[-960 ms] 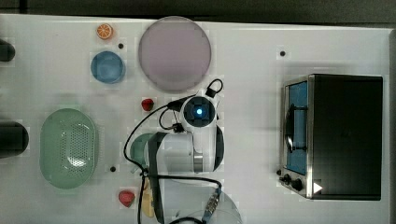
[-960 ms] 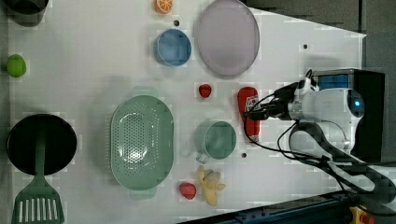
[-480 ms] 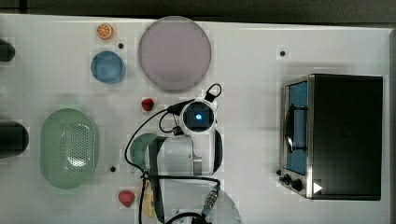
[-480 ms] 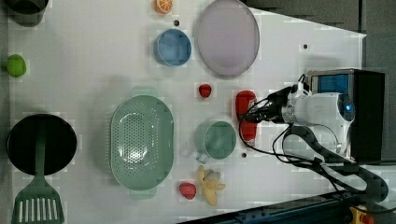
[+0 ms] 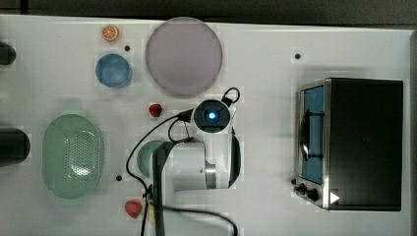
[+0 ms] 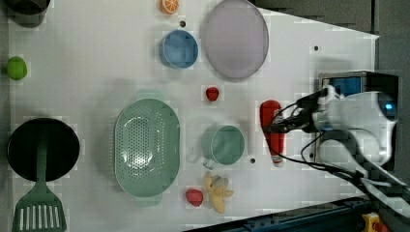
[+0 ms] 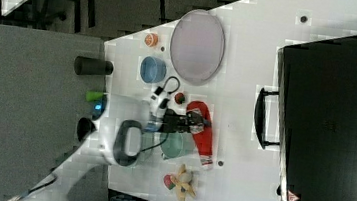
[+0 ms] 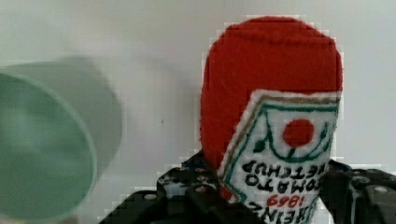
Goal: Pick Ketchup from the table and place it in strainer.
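Gripper (image 8: 261,196) clamped on the ketchup bottle (image 8: 273,116).

Fingers (image 8: 187,191) pressed against both sides of the bottle, held above the white table (image 6: 96,72) just right of the green cup (image 6: 223,144) in the left view; strainer (image 6: 146,146) farther left beyond the cup, a strawberry (image 6: 212,93) near the bottle's wide end.

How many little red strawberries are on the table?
2. One strawberry lies between the blue bowl and the green cup. The other strawberry lies beside the banana toy, near the strainer. More could be hidden under the arm.
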You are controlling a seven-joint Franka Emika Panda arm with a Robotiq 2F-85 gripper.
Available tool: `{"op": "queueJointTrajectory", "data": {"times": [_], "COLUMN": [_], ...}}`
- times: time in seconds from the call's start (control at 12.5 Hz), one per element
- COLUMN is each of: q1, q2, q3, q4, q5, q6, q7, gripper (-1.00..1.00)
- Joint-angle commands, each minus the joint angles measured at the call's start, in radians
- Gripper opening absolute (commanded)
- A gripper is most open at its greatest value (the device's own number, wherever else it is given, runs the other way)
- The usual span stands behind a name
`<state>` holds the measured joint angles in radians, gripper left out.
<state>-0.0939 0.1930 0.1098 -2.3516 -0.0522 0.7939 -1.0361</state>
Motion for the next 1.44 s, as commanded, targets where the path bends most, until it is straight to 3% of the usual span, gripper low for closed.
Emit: {"op": "queueJointTrajectory", "data": {"times": [0.08, 0.4, 0.8, 1.12, 1.44], "q1": [0.013, 0.027, 0.051, 0.059, 0.076], "q2": [-0.190, -0.298, -0.275, -0.157, 0.039], "q3": [0.037, 0.139, 0.345, 0.508, 0.603], "q4": [0.091, 0.158, 0.198, 0.200, 0.199], "q5": [0.005, 0.041, 0.134, 0.135, 0.122], "q6": [-0.161, -0.369, -0.366, -0.194, 0.048], "q7": [0.032, 0.225, 0.564, 0.865, 1.051], "gripper": [0.22, 0.22, 0.22, 0.22, 0.22]}}
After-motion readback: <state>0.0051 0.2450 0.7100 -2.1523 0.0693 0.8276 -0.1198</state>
